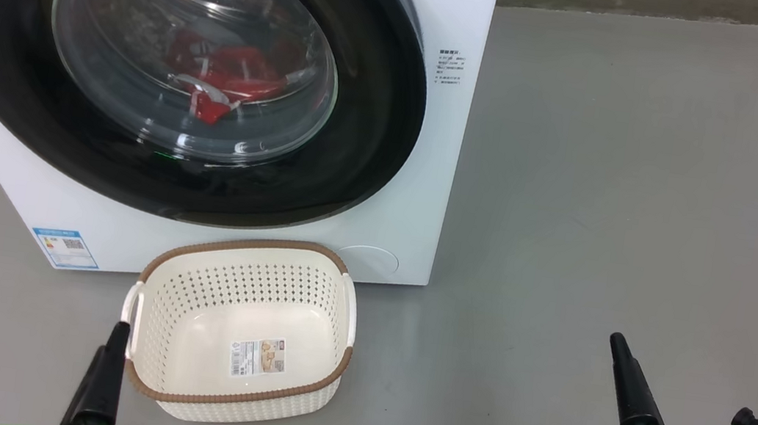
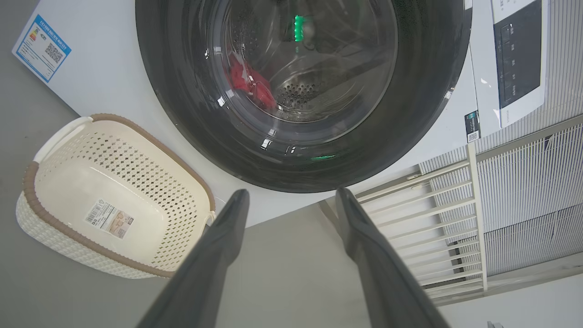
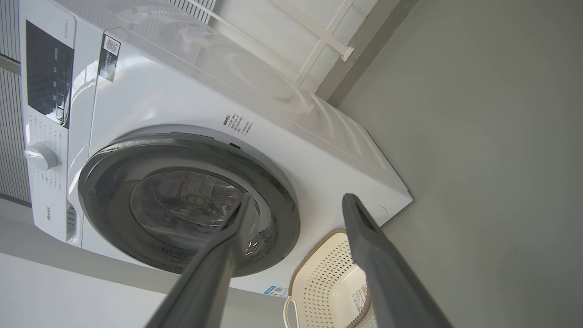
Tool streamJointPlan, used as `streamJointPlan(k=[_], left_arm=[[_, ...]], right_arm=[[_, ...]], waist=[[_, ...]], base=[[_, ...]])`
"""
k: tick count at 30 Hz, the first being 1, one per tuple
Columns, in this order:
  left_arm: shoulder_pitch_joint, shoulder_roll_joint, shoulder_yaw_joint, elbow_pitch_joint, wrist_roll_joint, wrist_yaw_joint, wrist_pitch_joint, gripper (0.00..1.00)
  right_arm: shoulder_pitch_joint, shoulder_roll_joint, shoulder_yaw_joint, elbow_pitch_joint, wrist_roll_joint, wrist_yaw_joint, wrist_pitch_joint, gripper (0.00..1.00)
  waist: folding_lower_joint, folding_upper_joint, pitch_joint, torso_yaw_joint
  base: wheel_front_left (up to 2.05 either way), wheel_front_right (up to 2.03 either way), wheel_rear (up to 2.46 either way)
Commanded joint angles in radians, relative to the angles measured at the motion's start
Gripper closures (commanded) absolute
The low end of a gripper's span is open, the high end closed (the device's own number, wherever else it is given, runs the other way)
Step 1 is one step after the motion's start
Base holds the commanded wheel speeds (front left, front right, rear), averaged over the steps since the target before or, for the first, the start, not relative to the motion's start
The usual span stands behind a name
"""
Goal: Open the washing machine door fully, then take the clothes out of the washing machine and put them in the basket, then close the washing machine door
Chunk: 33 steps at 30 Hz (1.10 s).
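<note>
One washing machine (image 1: 429, 175), one basket (image 1: 248, 244), two end effectors (image 2: 292, 193) (image 3: 298, 198).

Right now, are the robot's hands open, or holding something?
Left gripper: open, holding nothing.
Right gripper: open, holding nothing.

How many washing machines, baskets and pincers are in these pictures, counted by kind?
White front-loading washing machine: 1
Cream perforated plastic basket with brown rim: 1
Dark two-fingered pincers: 2 (left pincer, right pincer, both open)
Total: 4

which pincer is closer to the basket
The left pincer: its finger shows right beside the basket handle, while the right pincer hangs far off over bare floor.
</note>
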Motion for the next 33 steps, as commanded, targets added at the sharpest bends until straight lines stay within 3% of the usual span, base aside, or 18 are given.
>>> streamJointPlan(k=[1,19,33], left_arm=[[-0.008,0.016,0.022,-0.039,0.047,-0.003,-0.014,0.00],[0.012,0.014,0.052,-0.108,0.347,-0.004,-0.065,0.00],[0.027,0.016,0.059,-0.142,0.511,0.001,-0.106,0.00]], right_arm=[[-0.053,-0.013,0.019,-0.032,-0.042,0.000,-0.013,0.00],[-0.061,-0.016,0.076,-0.075,-0.346,0.000,-0.063,0.00],[-0.065,-0.019,0.108,-0.089,-0.501,0.000,-0.104,0.00]], waist=[[-0.0001,-0.0001,0.000,0.000],[-0.0001,-0.0001,0.000,-0.005],[-0.0001,-0.0001,-0.004,-0.010]], base=[[0.00,0.00,0.00],[0.00,0.00,0.00],[0.00,0.00,0.00]])
